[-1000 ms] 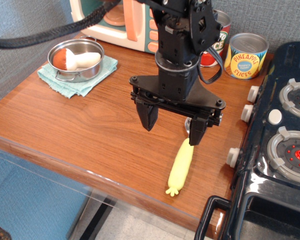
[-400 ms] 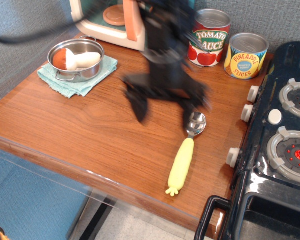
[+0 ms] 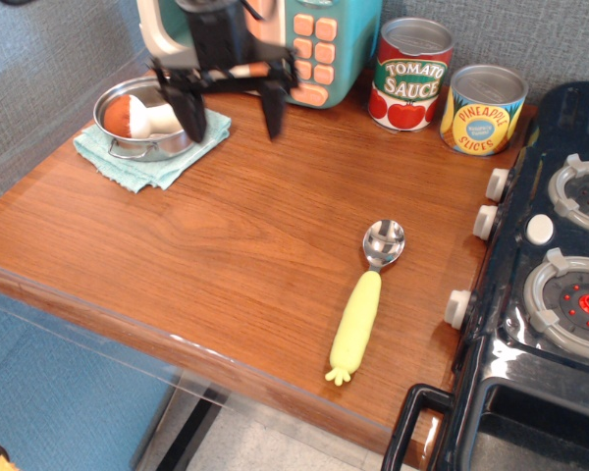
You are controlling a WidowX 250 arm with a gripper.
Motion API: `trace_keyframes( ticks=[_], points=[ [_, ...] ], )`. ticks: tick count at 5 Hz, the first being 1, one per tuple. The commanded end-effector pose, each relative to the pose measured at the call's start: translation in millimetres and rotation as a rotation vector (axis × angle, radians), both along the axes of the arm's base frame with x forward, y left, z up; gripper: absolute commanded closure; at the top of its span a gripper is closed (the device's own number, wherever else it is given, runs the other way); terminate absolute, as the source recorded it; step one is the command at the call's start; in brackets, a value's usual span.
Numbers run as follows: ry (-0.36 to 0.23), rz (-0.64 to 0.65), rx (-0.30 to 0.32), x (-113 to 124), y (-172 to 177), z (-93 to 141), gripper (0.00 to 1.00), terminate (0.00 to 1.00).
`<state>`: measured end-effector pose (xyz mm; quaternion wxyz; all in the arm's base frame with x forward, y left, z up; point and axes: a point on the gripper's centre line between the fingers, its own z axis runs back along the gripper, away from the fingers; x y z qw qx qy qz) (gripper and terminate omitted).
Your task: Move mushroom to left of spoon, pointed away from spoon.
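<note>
Mushroom [image 3: 143, 118] lies in pot [image 3: 118, 145], cap left, stem pointing right.

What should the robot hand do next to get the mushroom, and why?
Probably slide a little toward the pot and lower over the mushroom. The gripper hangs open just beside the pot, holding nothing, while the mushroom lies inside it, far from the spoon. It must be grasped before it can go left of the spoon.
</note>
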<state>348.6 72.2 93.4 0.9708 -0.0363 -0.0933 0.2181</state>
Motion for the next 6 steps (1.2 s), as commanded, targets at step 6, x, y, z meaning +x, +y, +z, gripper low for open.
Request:
trace_keyframes(
  ticks=[6],
  points=[
    [0.052,-0.124,0.03,17,112,-1,0.0,0.0]
  ],
)
